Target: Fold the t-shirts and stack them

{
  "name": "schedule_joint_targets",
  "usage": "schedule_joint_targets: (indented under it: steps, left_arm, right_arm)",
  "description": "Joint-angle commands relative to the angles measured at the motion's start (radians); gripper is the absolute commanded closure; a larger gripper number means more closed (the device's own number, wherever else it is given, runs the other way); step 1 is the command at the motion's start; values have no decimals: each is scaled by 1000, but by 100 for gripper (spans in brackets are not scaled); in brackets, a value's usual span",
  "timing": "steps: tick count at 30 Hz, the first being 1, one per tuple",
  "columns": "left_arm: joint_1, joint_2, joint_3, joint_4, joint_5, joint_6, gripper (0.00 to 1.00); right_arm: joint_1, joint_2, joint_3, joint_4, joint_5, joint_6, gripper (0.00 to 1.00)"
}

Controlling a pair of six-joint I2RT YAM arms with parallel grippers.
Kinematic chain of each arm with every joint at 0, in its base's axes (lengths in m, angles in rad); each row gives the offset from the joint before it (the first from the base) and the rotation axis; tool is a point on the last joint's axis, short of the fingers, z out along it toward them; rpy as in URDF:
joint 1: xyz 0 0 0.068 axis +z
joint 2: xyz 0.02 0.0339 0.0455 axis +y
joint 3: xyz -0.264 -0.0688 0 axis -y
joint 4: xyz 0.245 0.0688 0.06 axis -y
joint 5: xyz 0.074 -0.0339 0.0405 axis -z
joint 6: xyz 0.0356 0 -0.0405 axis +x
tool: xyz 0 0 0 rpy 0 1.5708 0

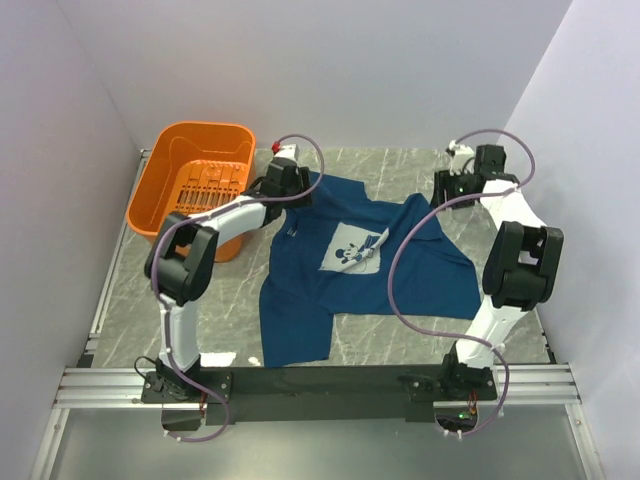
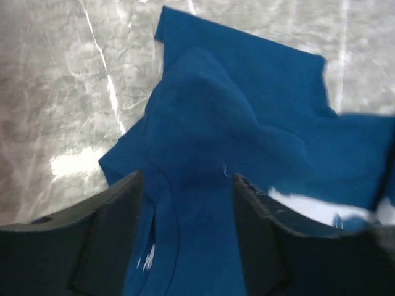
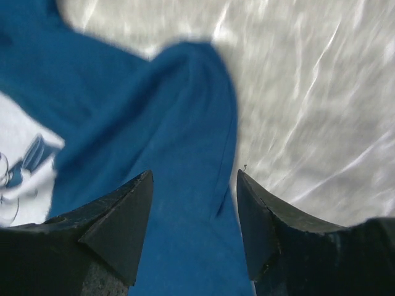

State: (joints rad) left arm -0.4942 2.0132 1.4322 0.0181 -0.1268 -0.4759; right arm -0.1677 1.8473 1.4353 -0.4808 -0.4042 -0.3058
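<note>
**Ana:** Navy-blue cotton, short sleeves: the t-shirt (image 1: 400, 275) lies spread but rumpled near the middle of the grey marbled table (image 1: 130, 320). Its pale square cartoon print (image 1: 355, 247) faces up.

**Ben:** Where are the arms?

**Ana:** Both reach to the shirt's far edge. The left gripper (image 1: 293, 192) is over the far-left corner and the right gripper (image 1: 452, 186) over the far-right one.

**Ben:** Are they clamped on the cloth?

**Ana:** No. In the left wrist view the black fingers (image 2: 114, 216) stand apart, with a raised ridge of blue fabric in the gap between them, and neither pad presses it. The right wrist view shows the same: its fingers (image 3: 120, 213) are spread, and a fold of shirt runs up between them with bare table to the right.

**Ben:** Anything else on the table?

**Ana:** An orange plastic basket (image 1: 160, 190) with slotted walls stands in the far-left corner, to the left of the shirt. The left arm crosses in front of it, so I cannot tell whether cloth and basket touch.
</note>
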Motion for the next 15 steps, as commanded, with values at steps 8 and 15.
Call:
schedule_joint_targets:
  steps: [8, 15]
  left_arm:
    - [0, -367, -177, 115, 76, 98, 25]
    - [2, -459, -243, 132, 70, 123, 22]
  right_arm:
    - [-12, 78, -75, -41, 19, 88, 43]
    - [-12, 113, -81, -22, 87, 94, 46]
